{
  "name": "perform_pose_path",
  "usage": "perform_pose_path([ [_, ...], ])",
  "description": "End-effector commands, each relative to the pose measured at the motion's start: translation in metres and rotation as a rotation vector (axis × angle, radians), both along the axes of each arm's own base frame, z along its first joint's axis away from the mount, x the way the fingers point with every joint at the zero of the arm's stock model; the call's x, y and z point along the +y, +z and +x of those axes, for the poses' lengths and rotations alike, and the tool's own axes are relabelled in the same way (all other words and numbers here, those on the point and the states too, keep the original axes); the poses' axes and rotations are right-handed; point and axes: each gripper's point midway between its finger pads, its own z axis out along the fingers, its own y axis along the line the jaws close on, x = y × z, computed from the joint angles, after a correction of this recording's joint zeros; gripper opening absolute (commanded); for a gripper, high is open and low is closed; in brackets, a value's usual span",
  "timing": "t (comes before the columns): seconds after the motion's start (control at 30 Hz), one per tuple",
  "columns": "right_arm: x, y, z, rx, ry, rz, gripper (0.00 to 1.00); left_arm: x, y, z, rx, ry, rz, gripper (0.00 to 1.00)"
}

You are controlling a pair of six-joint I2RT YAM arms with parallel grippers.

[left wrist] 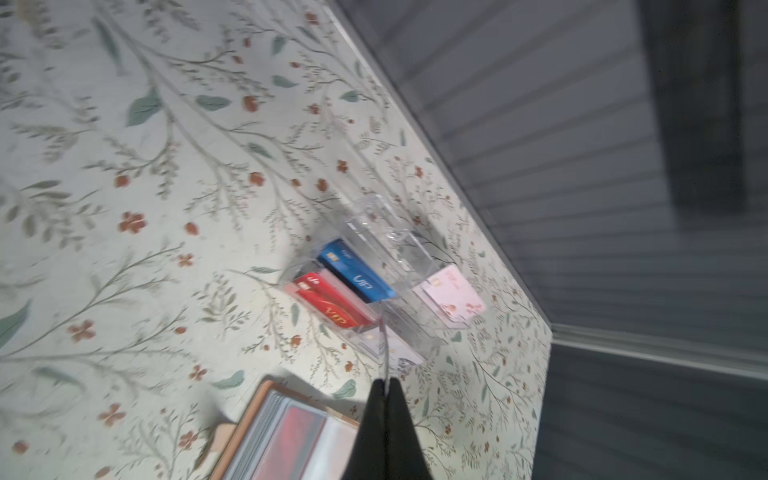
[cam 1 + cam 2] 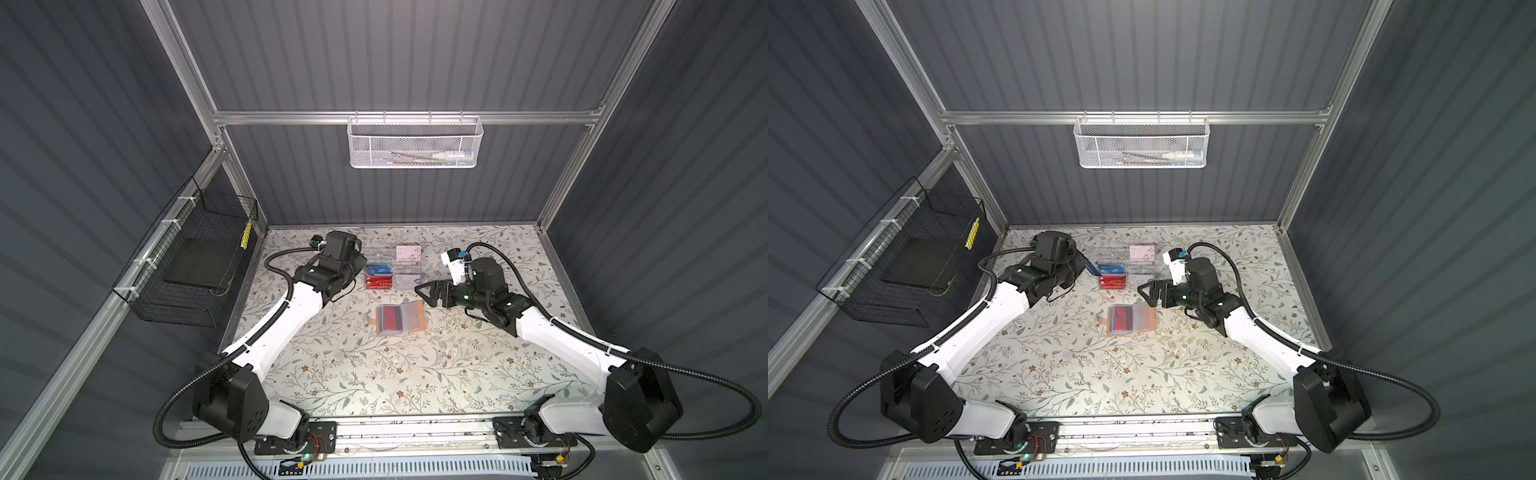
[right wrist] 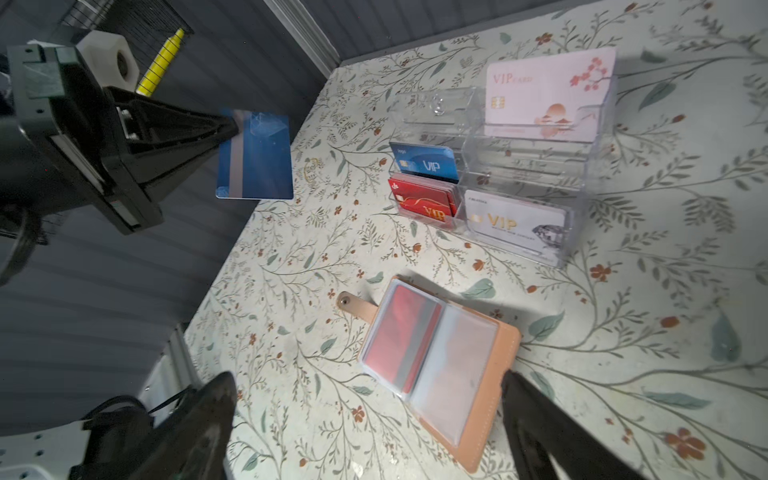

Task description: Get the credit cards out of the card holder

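Right wrist view: left claw [image 3: 232, 124] pinches a grey-striped blue card [image 3: 259, 160]; right claw [image 3: 368, 380] spread wide.

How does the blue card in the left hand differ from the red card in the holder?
The blue card hangs in the air, pinched by the left hand; the red card lies in the card holder. Blue is bare; red sits behind cloudy plastic. Both show a stripe.
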Motion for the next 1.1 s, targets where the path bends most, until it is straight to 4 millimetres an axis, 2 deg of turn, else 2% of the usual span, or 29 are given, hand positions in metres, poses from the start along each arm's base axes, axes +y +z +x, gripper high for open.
perform_pose_path([
  [0.0,-0.008,0.015,0.012,-0.132,-0.105,-0.143,0.99,0.029,-0.033,-0.030,0.219,0.221,0.049,0.00],
  [0.1,-0.004,0.027,0.016,-0.152,-0.124,-0.185,0.99,0.037,-0.037,-0.038,0.286,0.343,0.034,0.00],
  [0.13,-0.004,0.030,0.018,-0.152,-0.134,-0.201,0.99,0.035,-0.025,-0.035,0.272,0.375,0.004,0.00],
  [0.3,-0.005,0.039,0.027,-0.216,-0.161,-0.265,0.99,0.024,-0.028,-0.027,0.316,0.466,-0.076,0.00],
  [0.43,-0.004,0.033,0.027,-0.255,-0.167,-0.311,0.99,0.007,-0.031,-0.012,0.334,0.507,-0.127,0.00],
  [0.6,0.000,0.023,0.022,-0.298,-0.159,-0.342,0.99,-0.012,-0.032,0.007,0.329,0.542,-0.091,0.00],
  [0.87,-0.012,0.008,0.027,-0.305,-0.226,-0.375,0.99,-0.023,-0.059,0.026,0.386,0.595,0.017,0.00],
  [1.07,-0.009,-0.003,0.032,-0.284,-0.224,-0.397,0.99,-0.030,-0.081,0.035,0.404,0.600,0.046,0.00],
])
